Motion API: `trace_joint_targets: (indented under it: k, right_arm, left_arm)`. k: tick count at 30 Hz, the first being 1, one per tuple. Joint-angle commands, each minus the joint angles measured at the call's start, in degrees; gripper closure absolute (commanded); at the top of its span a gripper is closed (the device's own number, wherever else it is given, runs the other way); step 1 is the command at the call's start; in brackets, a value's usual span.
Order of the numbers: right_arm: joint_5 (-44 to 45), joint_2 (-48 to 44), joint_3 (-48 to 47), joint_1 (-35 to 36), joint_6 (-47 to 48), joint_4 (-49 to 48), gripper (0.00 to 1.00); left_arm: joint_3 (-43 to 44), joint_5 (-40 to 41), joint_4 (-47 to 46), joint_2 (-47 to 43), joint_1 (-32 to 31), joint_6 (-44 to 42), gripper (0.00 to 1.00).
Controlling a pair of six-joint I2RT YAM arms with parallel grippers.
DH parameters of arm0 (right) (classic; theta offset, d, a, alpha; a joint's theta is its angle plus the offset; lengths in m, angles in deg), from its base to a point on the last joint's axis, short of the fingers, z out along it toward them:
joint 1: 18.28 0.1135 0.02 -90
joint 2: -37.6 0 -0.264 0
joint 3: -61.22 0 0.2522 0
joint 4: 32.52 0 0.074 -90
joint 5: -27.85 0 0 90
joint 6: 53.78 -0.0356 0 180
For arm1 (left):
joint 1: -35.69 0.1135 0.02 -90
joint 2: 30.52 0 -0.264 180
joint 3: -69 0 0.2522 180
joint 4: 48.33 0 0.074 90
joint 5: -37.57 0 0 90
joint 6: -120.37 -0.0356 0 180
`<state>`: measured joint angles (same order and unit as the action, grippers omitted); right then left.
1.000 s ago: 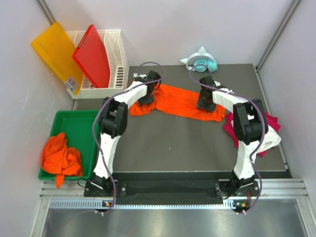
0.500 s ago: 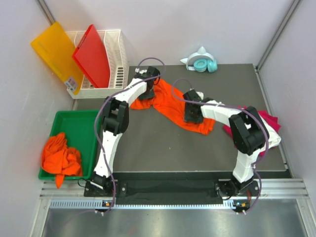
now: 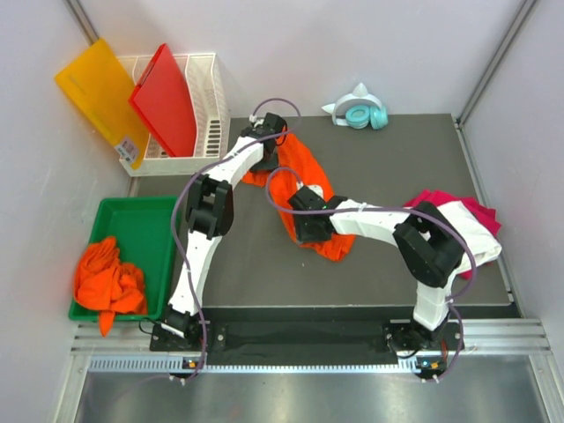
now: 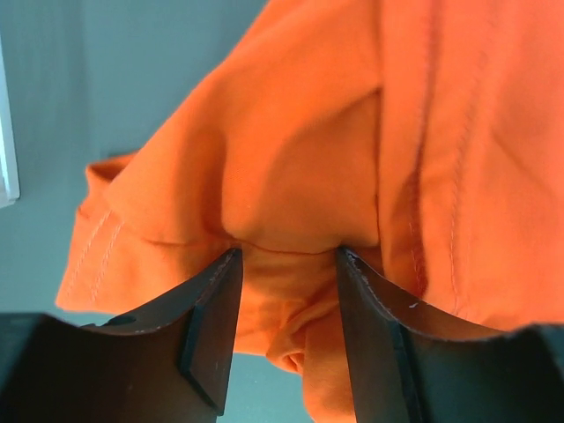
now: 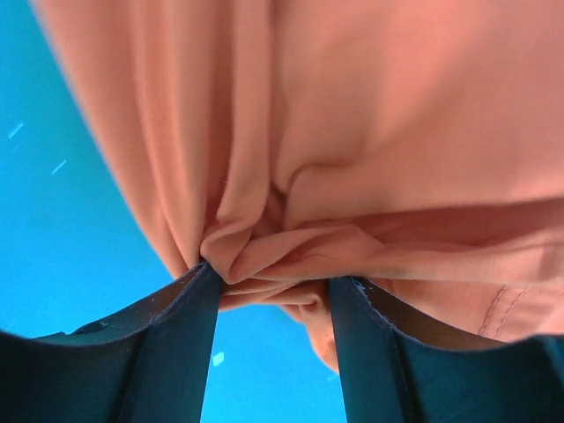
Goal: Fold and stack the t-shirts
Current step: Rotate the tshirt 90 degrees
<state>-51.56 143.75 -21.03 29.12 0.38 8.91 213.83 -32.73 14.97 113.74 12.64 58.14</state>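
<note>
Orange t-shirt [image 3: 310, 173] stretches diagonally over the table [image 3: 414, 150], its far end pinched in the left gripper [image 4: 286, 257], its near end bunched tight in the right gripper [image 5: 271, 280].

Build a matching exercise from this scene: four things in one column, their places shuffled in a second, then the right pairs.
Things
1. red board
2. orange heap
3. teal headphones
4. orange t-shirt

Places
A. gripped by both the left gripper and the right gripper, cloth bunched between each pair of jaws
B. in the green tray
C. standing in the white basket
D. at the far edge of the dark mat

Pairs: 1-C, 2-B, 3-D, 4-A
</note>
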Motion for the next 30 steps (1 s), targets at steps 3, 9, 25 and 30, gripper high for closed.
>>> trace_joint_targets:
  k: [3,9,25,30]
  right_arm:
    - [-13.2,4.3,0.6,6.8,-2.4,2.2,0.49]
    - [-18.2,6.1,-2.3,8.1,0.2,0.1,0.49]
    - [-18.7,1.6,-9.6,8.3,5.2,-0.9,0.48]
    - [-9.5,-9.9,-4.4,1.0,4.9,1.3,0.43]
  left_arm:
    - [2.0,-5.7,-4.0,3.2,-0.5,-2.2,0.46]
    - [4.6,-12.0,-5.7,6.4,-1.7,-2.8,0.46]
    - [1.1,-9.4,-7.8,2.1,-3.4,-3.3,0.46]
    - [-17.0,-8.3,-16.3,-14.0,0.1,2.2,0.37]
